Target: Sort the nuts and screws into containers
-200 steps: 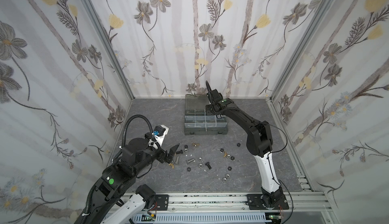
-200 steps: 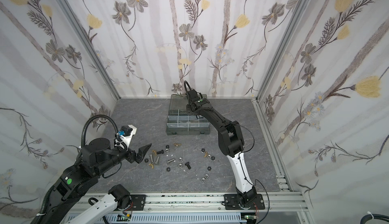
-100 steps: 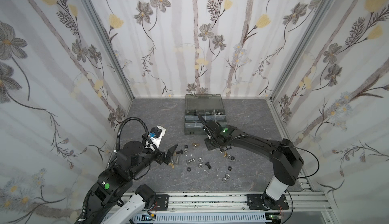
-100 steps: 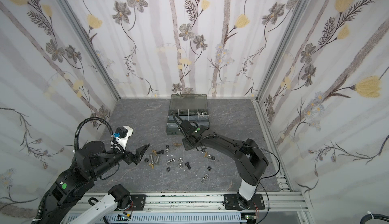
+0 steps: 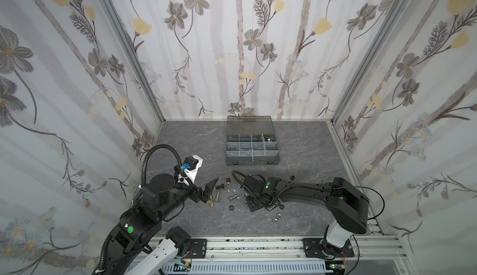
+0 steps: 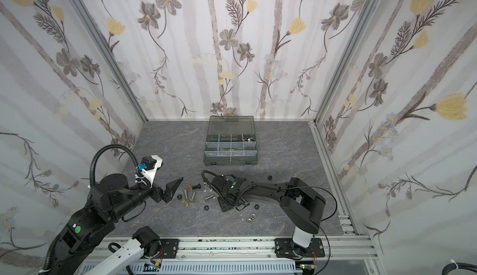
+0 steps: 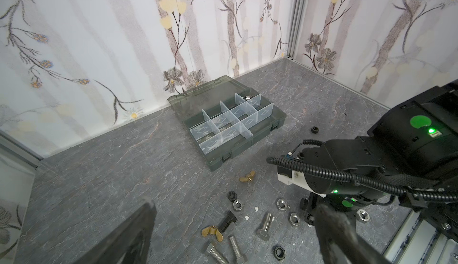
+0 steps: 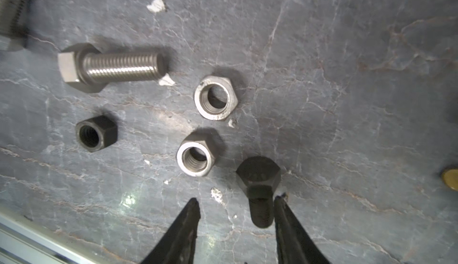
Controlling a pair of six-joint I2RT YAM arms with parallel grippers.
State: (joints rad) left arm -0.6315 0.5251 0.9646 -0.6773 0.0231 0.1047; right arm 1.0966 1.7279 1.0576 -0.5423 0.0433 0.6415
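Right tool (image 8: pixel 237 199) off case (image 5: pixel 253 159), low over grey floor (image 5: pixel 299 144), half-open; left tool (image 7: pixel 235 207) wide

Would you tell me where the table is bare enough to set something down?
Bare: the table on either side of the case, and the strip just before the rail. Crowded: between the left gripper and right gripper, where bolts and nuts lie.

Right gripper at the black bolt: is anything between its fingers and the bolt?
Nothing visible. The right gripper is open and the black bolt has its shank between the fingers, close to one. The nearest silver nut sits off to the side.
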